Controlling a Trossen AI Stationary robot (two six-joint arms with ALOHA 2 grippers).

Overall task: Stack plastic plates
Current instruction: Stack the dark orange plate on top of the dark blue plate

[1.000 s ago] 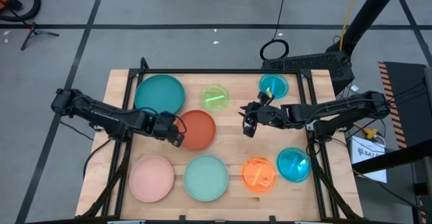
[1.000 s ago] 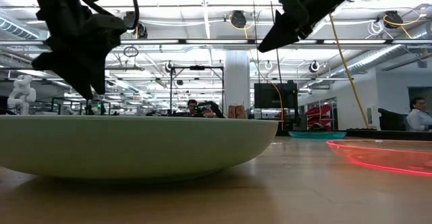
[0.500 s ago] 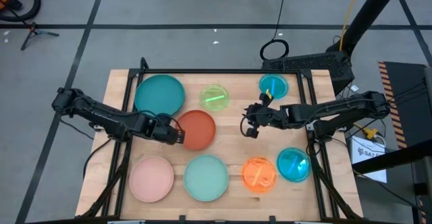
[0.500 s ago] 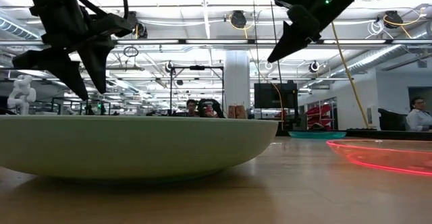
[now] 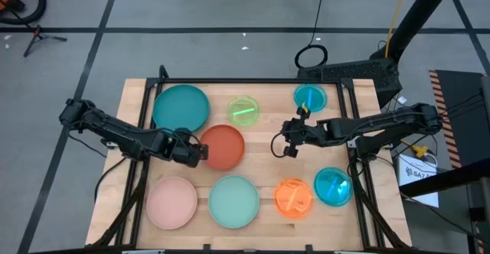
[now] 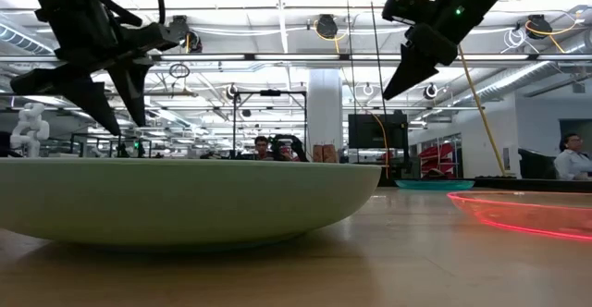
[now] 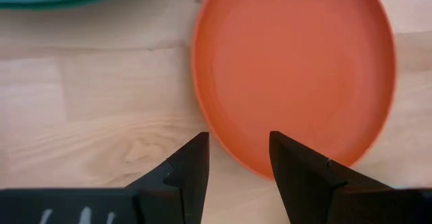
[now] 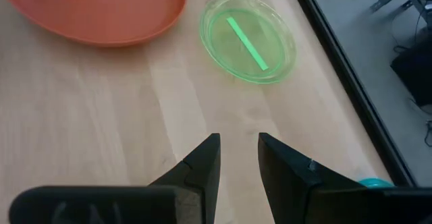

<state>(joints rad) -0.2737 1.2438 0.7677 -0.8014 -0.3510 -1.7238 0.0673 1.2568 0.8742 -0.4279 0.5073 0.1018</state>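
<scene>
On a wooden table [image 5: 253, 158] in an open workshop, the red-orange plate [image 5: 224, 146] lies at centre, teal plate [image 5: 181, 106] at its ten o'clock. The left gripper [image 7: 236, 158], fingers apart, straddles its rim; the right gripper [image 5: 289, 150], slightly parted, hovers at three o'clock.

Even, bright overhead light fills every view. In the low view, rows of ceiling lamps [image 6: 277, 39] glare white, leaving the arms as dark silhouettes. The near round mint plastic plate [image 6: 176, 201] looks soft and out of focus. Shadows on the pale wooden desk [image 5: 264, 158] are faint and diffuse.
</scene>
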